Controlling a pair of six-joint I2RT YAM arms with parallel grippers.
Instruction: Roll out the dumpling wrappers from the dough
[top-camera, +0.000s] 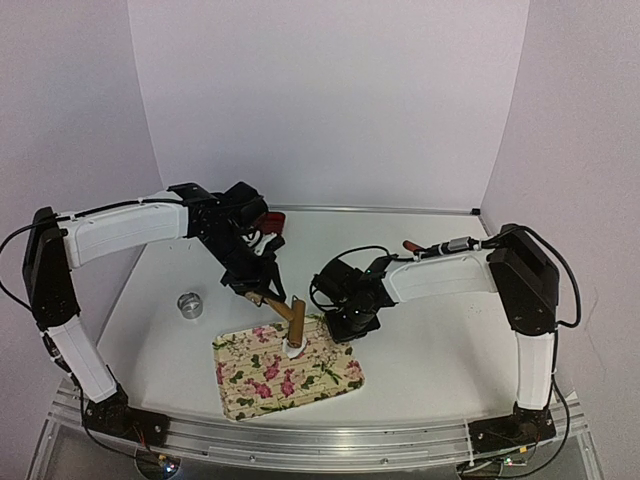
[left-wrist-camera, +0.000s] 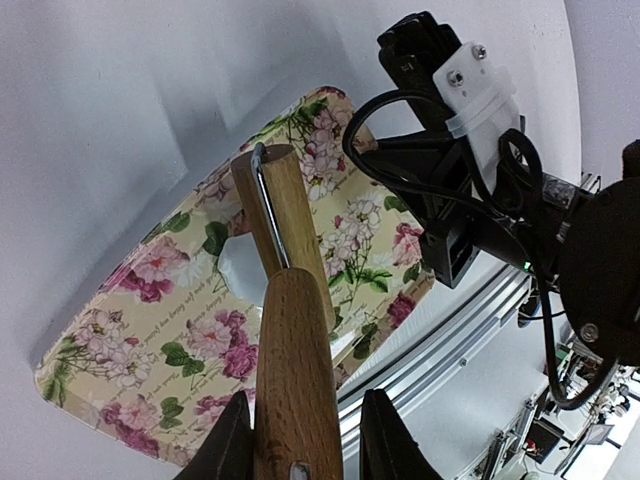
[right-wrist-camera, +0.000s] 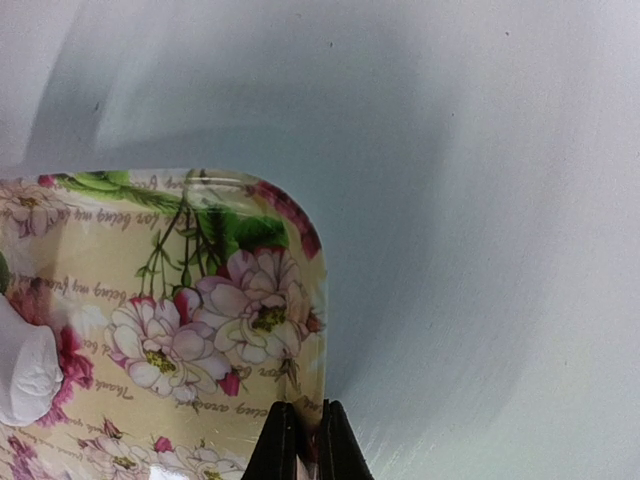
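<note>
A rolling pin rests on a lump of dough on a flowery tray.

Nearest is the tray (top-camera: 250, 385), lying on the table (top-camera: 430, 340). Close to its twelve o'clock edge sits the dough (top-camera: 293, 348), a small white lump that is not flat, so I see no round wrappers yet. The rolling pin (left-wrist-camera: 290, 240) leans down onto it. The left end effector (left-wrist-camera: 300, 445) reaches in from eleven o'clock and is closed around the pin's wooden handle. The right end effector (right-wrist-camera: 300, 440) is pinched tight on the tray's rim at two o'clock, I think to stop the tray sliding. Farther off, at ten o'clock from the tray, a small metal ring (top-camera: 190, 304) stands on the table. The dough looks soft, light and a bit sticky. I think it will squash easily and tear when thin, so press it with the pin and lift flat pieces gently by the edge.
</note>
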